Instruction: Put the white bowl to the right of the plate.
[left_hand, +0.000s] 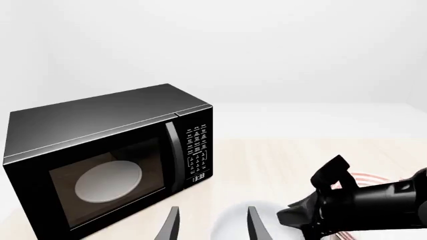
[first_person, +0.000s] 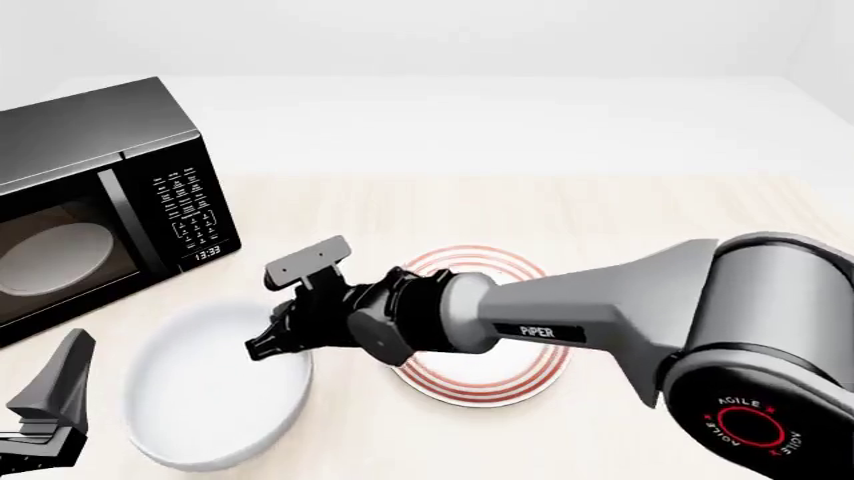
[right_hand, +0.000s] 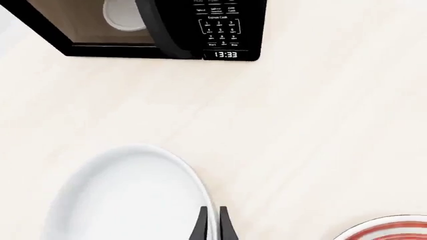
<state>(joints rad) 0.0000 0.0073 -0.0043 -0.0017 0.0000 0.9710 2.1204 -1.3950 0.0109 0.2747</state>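
Observation:
The white bowl (first_person: 200, 400) sits at the front left of the table, just left of the red-ringed plate (first_person: 514, 385). My right arm reaches across over the plate, and the right gripper (first_person: 264, 343) is at the bowl's right rim. In the right wrist view its fingers (right_hand: 212, 227) stand almost together with the rim of the bowl (right_hand: 127, 195) pinched between them. The left gripper (left_hand: 213, 227) is open, with the bowl (left_hand: 233, 220) just beyond its fingers. In the front view the left gripper (first_person: 47, 405) sits left of the bowl, apart from it.
A black microwave (first_person: 94, 190) with a pale oval disc inside (first_person: 54, 255) stands at the back left, close behind the bowl. The right arm's body (first_person: 601, 310) spans the table from the right, covering part of the plate.

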